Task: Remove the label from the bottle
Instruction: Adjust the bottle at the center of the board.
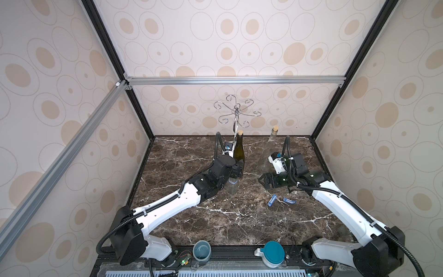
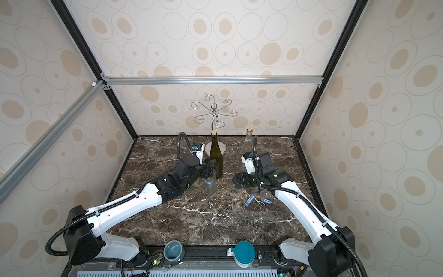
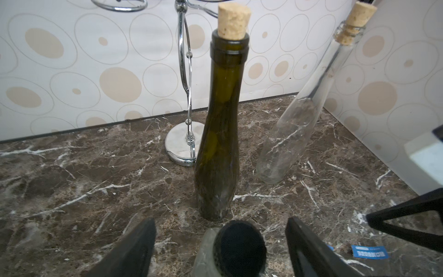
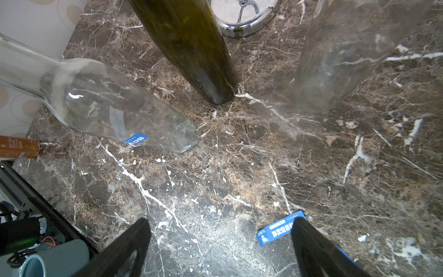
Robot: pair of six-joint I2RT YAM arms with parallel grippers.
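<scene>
Three bottles stand on the marble table (image 1: 215, 215): a corked green bottle (image 1: 239, 153), a corked tall clear bottle (image 1: 269, 151) and the small clear bottle (image 1: 233, 187). The small one sits between the left gripper's (image 3: 219, 224) wide-spread fingers, which are clear of its black cap. Its blue label (image 4: 135, 139) is stuck on. The right gripper (image 4: 220, 221) hangs wide and empty. Below it lie a straight strip (image 1: 272, 200) and a curled strip (image 1: 289, 201), both blue with white Chinese writing.

Left gripper (image 3: 220, 225) with its dark fingers (image 3: 134, 249) spread wide, and there between them sits the black cap (image 3: 239, 247) of a small clear bottle (image 3: 203, 259), a gap on either side. Just beyond, the green bottle (image 3: 220, 144) stands upright, corked. Behind it is the chrome stand (image 3: 184, 144), nearby a tall clear corked bottle (image 3: 299, 120), and a blue label (image 3: 370, 251) lies flat on the marble table (image 3: 72, 179).
</scene>
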